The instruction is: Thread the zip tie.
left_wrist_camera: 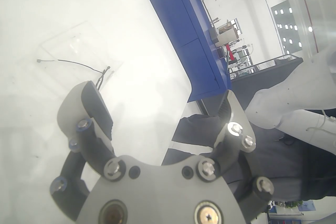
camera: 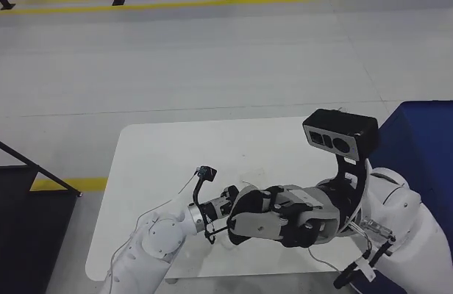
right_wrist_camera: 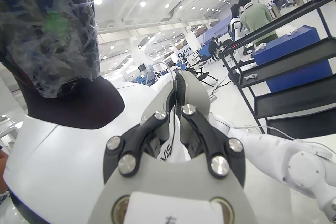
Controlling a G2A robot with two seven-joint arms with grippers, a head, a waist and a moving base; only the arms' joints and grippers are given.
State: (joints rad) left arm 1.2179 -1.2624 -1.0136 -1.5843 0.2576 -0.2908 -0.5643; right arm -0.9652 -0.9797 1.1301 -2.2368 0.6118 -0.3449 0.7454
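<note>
On the white bench point(camera: 285, 140) the two arms meet at the lower middle of the top view. The left arm comes in from the lower left of the frame. Its end effector point(left_wrist_camera: 157, 89) is spread wide, with nothing between the fingers point(left_wrist_camera: 235, 114).

The zip tie point(left_wrist_camera: 76, 64) — thin and black, with a small head at one end — lies flat on a clear plastic sheet point(left_wrist_camera: 65, 36) on the bench, just ahead of this end effector. Its other end meets a few short black strands point(left_wrist_camera: 105, 75). The dark pad of one finger point(left_wrist_camera: 97, 104) covers where they finish, so I cannot tell how many there are.

The right arm enters from the lower right of the top view. Its thick grey wrist point(camera: 285, 217) lies across the near part of the bench, partly over the left end effector. The right end effector point(right_wrist_camera: 178, 74) points away from the bench surface, toward the room, and its fingers are pressed together. A thin dark strand point(right_wrist_camera: 168, 66) curves out at the tips — whether it is pinched there I cannot tell.

A blue cabinet point(camera: 425, 147) stands against the right edge of the bench, at the right of the frame. At the left, a black bar point(camera: 28, 160) slants over the grey floor point(camera: 212, 73), and a yellow line point(camera: 72, 184) runs up to the left edge of the bench. Behind the right end effector stands a black shelf rack point(right_wrist_camera: 288, 70).
</note>
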